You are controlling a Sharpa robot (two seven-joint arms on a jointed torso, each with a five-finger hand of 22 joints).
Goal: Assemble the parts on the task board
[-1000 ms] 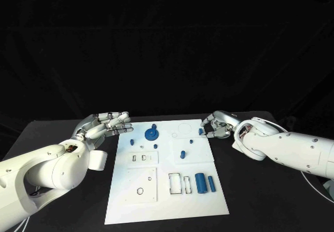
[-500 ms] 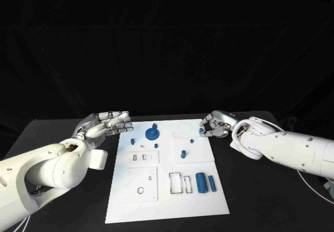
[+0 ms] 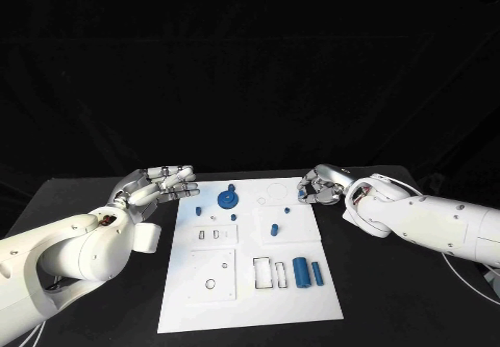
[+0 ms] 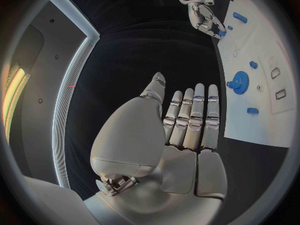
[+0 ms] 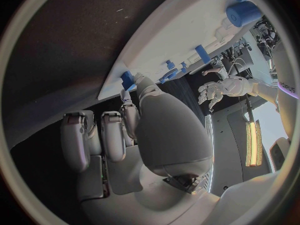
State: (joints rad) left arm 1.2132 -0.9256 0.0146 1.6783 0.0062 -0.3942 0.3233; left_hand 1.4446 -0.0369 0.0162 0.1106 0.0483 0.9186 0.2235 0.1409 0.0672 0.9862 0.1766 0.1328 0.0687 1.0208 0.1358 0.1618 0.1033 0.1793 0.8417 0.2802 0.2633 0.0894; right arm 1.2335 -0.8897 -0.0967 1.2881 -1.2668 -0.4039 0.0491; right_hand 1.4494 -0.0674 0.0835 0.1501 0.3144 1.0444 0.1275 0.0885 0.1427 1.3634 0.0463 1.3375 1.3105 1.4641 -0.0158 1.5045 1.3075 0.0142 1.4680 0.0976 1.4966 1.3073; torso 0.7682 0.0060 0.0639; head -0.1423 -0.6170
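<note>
Right hand (image 3: 319, 189) crept inward, pinching small blue part (image 5: 127, 80) at task board (image 3: 250, 303) far corner; left hand (image 3: 158, 185) spread.

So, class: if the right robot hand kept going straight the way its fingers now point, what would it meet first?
Probably the far right edge of the white board, where the right robot hand holds a small blue piece; depth is unclear.

three cameras: one overhead, one behind each wrist

the head camera looks down from above onto the black worktop (image 3: 396, 289) and the whole task board (image 3: 250, 253). each wrist camera sits close behind its own hand, the left hand (image 4: 187, 120) and the right hand (image 5: 119, 130), facing across the board; both also catch the opposite hand and the board's far edge.
</note>
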